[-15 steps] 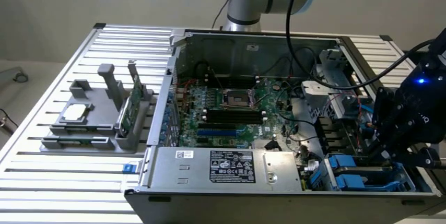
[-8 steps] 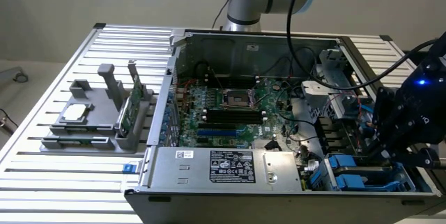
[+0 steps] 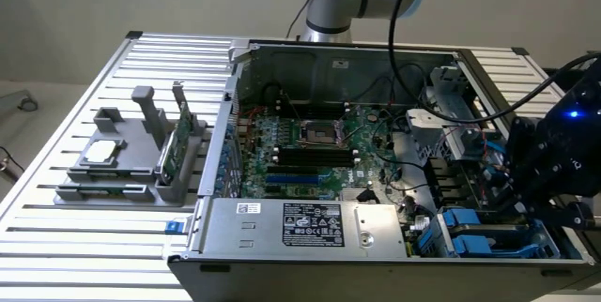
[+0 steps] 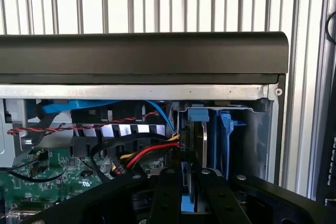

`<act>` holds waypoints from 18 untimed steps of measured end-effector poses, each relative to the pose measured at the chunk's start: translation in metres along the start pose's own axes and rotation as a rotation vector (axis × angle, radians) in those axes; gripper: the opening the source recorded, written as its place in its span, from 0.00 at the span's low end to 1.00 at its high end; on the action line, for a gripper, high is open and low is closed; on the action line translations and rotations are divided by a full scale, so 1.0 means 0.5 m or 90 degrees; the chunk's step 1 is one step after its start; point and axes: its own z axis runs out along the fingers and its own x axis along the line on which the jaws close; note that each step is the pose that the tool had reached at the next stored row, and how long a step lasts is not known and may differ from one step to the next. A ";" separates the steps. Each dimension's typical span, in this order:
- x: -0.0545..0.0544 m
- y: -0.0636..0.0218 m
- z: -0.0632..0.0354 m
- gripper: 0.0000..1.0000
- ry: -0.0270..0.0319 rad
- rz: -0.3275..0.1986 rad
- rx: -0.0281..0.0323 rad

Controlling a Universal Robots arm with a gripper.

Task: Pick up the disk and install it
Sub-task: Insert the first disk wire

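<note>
One hand (image 4: 190, 195) nearly closed over blue-railed disk (image 4: 210, 140); exterior view adds motherboard (image 3: 314, 151).

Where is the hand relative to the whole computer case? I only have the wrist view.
Observer: The hand hangs at the exterior view's right end of the open black computer case, above the blue plastic drive carriers.
Operator: What sits outside the case?
Observer: A grey plastic holder on the slatted metal table, at the exterior view's left. It carries a small square silver chip and a thin green circuit card standing on edge.
</note>
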 end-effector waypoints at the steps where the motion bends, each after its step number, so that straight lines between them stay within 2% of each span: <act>1: -0.003 0.000 0.000 0.17 0.0031 0.000 0.0001; 4: -0.011 0.001 0.000 0.17 0.0109 0.000 0.0005; 9: -0.021 0.001 -0.001 0.17 0.0204 0.000 0.0009; 18: -0.029 -0.002 0.000 0.17 0.0300 -0.004 0.0015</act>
